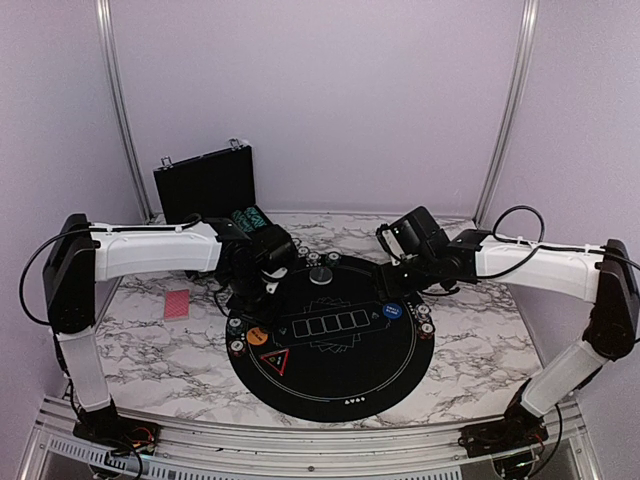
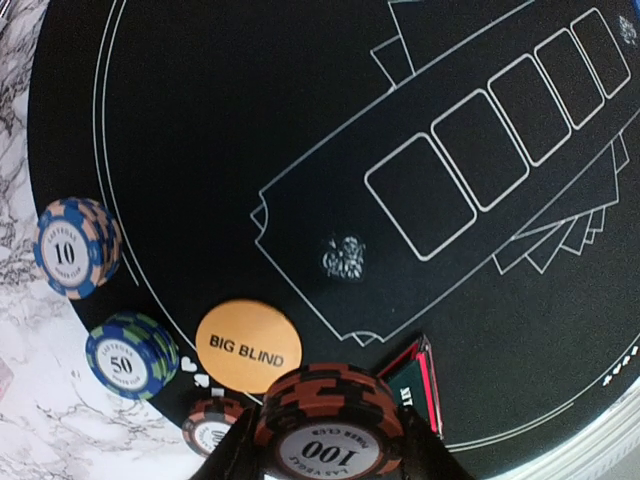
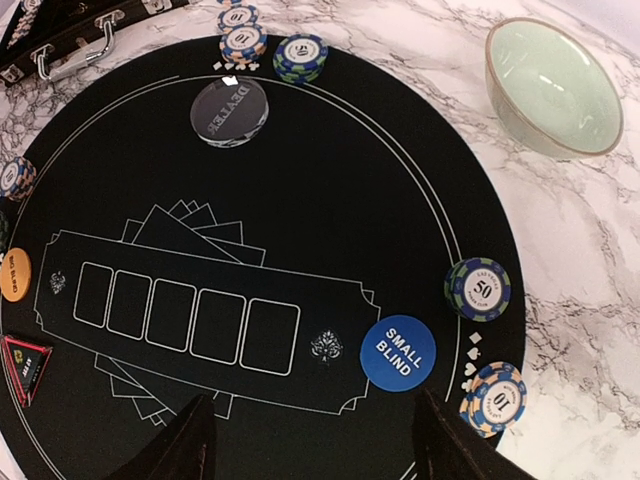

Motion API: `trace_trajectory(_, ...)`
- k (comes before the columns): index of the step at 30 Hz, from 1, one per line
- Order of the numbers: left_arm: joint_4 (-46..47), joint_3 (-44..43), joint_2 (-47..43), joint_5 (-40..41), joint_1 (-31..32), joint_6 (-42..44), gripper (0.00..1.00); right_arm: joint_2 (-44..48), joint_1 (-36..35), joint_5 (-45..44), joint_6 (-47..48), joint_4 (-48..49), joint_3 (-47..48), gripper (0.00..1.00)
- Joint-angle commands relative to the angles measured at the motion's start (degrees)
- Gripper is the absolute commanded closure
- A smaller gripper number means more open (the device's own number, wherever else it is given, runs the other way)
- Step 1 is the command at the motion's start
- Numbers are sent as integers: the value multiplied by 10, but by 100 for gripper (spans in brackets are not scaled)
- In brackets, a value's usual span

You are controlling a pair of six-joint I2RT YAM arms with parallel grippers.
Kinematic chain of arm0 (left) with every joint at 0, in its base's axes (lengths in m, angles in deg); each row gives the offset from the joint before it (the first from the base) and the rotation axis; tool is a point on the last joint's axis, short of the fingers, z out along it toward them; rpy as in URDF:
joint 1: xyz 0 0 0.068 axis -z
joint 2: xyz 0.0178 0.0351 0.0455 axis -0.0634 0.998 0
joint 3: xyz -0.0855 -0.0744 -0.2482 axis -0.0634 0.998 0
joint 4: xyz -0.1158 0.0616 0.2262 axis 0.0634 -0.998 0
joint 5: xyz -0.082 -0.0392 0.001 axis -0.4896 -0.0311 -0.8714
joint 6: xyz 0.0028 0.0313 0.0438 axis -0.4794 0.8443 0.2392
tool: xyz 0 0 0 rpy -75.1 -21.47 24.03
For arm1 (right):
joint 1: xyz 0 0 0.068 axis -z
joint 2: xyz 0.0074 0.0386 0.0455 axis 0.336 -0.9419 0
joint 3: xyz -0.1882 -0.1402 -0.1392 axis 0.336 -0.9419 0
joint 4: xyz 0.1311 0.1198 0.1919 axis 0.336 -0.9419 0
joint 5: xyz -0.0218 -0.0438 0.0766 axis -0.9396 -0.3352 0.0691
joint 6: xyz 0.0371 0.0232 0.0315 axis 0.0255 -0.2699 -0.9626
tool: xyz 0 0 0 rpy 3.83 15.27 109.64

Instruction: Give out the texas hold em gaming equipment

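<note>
Chips marked 100 (image 2: 328,420) sit clamped in left gripper (image 2: 328,452) beside BIG BLIND disc (image 2: 248,345); right gripper (image 3: 318,440) spread apart.

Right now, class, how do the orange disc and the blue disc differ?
Colour: the orange disc against the blue disc. Lettering: the orange disc reads BIG BLIND in dark letters, the blue disc SMALL BLIND in white. Place: the orange disc lies on the left side of the black mat, the blue disc on the right. Both are round, flat and near the rim.
</note>
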Motion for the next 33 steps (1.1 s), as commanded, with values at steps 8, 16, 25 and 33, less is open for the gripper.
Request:
trace_trajectory(8,-44,-169,143,11,-44,70,60,24,-5,-10,-14,8,-10,35)
trace_trajectory(16,-73,-321,251,22,-70,103,60,25,-5,-6,-19,11,-14,35)
trace_trajectory(25,-109,-495,369,23,-94,113,59,19,-5,-8,-15,3,-4,35)
trace_trajectory(33,-109,-555,406,30,-118,120,57,10,-5,-7,-14,0,1,35)
